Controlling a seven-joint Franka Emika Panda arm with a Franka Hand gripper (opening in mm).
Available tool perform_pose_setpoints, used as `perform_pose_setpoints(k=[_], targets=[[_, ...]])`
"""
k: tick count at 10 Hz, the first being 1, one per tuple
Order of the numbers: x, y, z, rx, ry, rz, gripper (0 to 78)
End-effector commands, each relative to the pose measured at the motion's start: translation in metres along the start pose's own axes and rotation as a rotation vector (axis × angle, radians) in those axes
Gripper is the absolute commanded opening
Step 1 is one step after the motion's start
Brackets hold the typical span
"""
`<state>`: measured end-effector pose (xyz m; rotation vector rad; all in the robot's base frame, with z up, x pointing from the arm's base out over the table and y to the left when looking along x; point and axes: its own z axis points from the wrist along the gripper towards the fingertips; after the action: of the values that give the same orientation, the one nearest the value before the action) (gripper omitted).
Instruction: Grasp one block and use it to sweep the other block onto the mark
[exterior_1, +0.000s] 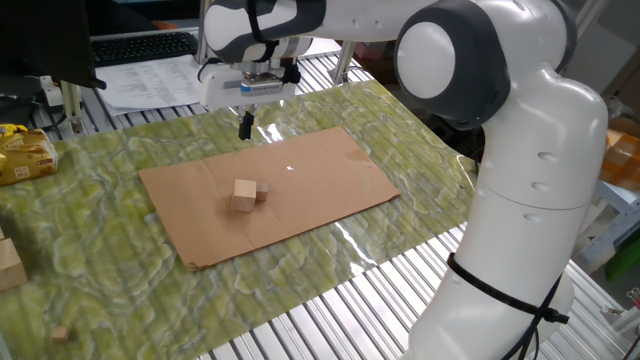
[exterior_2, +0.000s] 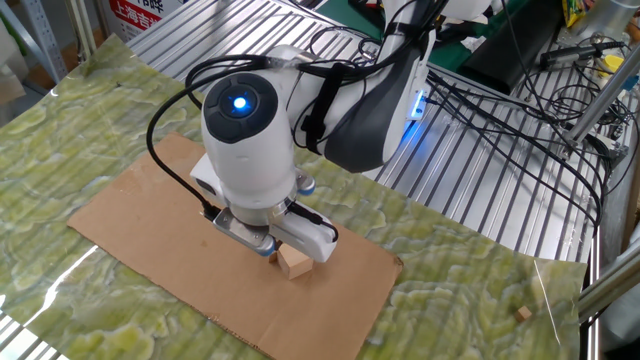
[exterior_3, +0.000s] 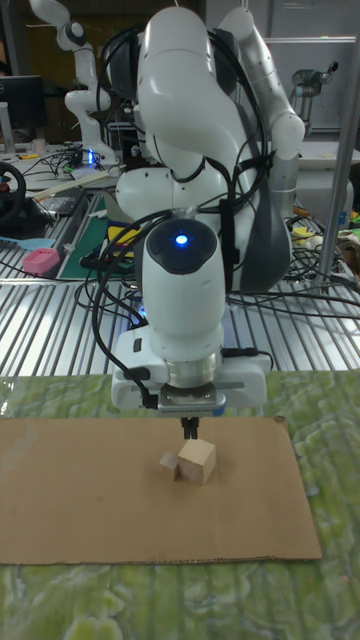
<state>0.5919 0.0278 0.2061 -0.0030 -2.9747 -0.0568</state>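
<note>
The gripper (exterior_1: 245, 124) hangs above the blocks on the cardboard sheet (exterior_1: 320, 175), its two dark fingers pointing straight down and pressed together so that they read as a single thin tip; it is closed with nothing between them. In the tall fixed view the same tip (exterior_3: 189, 428) shows just above and behind the blocks, clear of both. The larger block (exterior_1: 244, 195) sits near the middle of the cardboard, well apart from the fingers and nearer the camera in that view. The smaller block (exterior_1: 262, 194) lies right against its side, the two touching or very nearly so; in the tall fixed view the smaller block (exterior_3: 168, 463) is to the left of the larger block (exterior_3: 197, 461). In the other fixed view the robot's gripper covers only part of this pair, and most of the larger block (exterior_2: 293, 263) and a bit of the smaller one show below it. The mark cannot be made out on the cardboard in any view; a small bright glint lies on the sheet beyond the blocks. The cardboard rests on a green patterned mat (exterior_1: 120, 290) spread over a metal slatted table (exterior_1: 330, 320). At the left edge of the mat sit a yellow packet (exterior_1: 22, 155), part of another wooden block (exterior_1: 10, 265) and a tiny wooden cube (exterior_1: 61, 333). Papers (exterior_1: 150, 82) and a keyboard (exterior_1: 140, 46) lie behind the mat.
</note>
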Motion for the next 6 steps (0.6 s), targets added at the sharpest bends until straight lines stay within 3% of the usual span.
perform_pose_setpoints(k=[1,6], targets=[[0.0014,-0.0014,-0.0027,0.002,-0.003,-0.004,1.1],[0.0040,-0.0031,-0.0039,0.013,-0.005,-0.013,1.1]])
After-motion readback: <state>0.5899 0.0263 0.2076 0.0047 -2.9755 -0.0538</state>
